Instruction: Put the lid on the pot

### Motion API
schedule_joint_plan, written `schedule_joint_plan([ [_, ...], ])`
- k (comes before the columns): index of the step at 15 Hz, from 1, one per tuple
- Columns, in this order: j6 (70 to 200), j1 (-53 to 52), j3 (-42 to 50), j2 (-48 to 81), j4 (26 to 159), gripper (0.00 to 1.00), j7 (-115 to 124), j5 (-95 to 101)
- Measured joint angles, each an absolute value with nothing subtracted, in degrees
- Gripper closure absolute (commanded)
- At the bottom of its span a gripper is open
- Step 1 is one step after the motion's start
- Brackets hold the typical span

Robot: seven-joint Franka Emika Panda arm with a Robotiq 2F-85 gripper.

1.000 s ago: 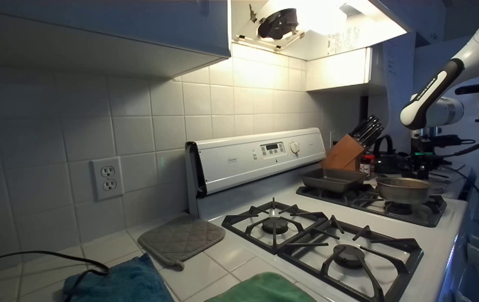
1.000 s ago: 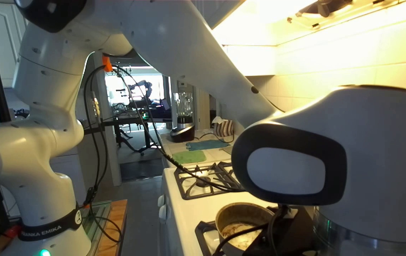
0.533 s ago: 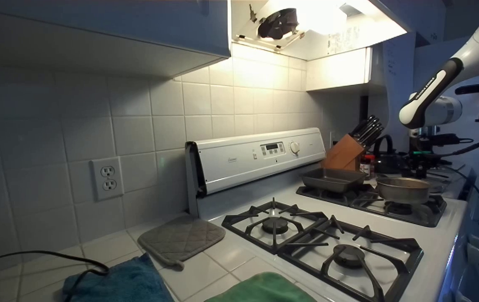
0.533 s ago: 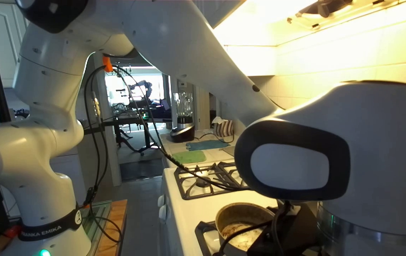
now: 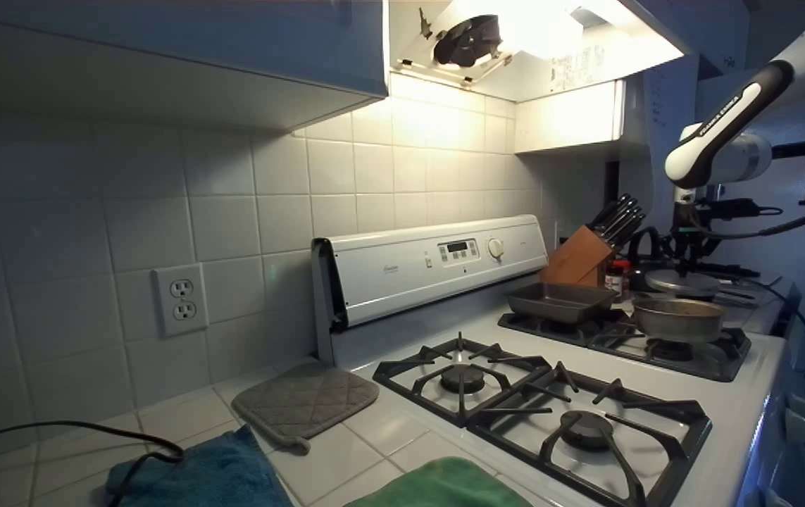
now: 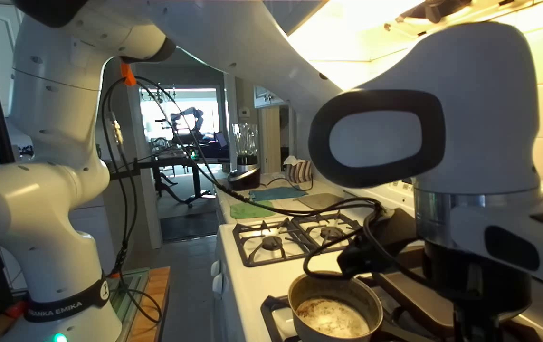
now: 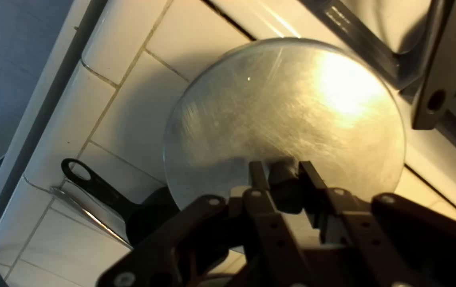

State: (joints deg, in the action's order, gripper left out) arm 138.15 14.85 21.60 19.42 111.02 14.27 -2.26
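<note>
In the wrist view the round silvery lid (image 7: pixel 247 115) hangs below my gripper (image 7: pixel 281 169), whose fingers are shut on its black knob (image 7: pixel 285 191). An exterior view shows the lid (image 5: pixel 682 284) lifted above the counter, roughly level, just behind the pot and a little higher than its rim. The gripper (image 5: pixel 685 266) is directly over it. On a burner stands the metal pot (image 5: pixel 677 320), uncovered; its stained inside shows in an exterior view, where the pot (image 6: pixel 335 308) sits left of the wrist. The lid cannot be made out there.
A grey rectangular pan (image 5: pixel 560 301) occupies the neighbouring burner, with a knife block (image 5: pixel 578 257) behind it. Black utensils (image 7: pixel 104 191) lie on the tiled counter beside the lid. A burner grate (image 7: pixel 363 36) and a grey bar with a hole (image 7: pixel 447 67) are close to the lid's edge.
The arm and gripper have risen. The lid, earlier out of sight behind the pot, has come up with the gripper and now shows above the pot's rim. The pot has stayed put.
</note>
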Motion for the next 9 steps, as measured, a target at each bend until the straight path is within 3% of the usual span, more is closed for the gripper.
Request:
schedule_joint_plan([
  [9,135.82,12.51,17.95,8.81,117.87,0.94,13.22,1.98],
])
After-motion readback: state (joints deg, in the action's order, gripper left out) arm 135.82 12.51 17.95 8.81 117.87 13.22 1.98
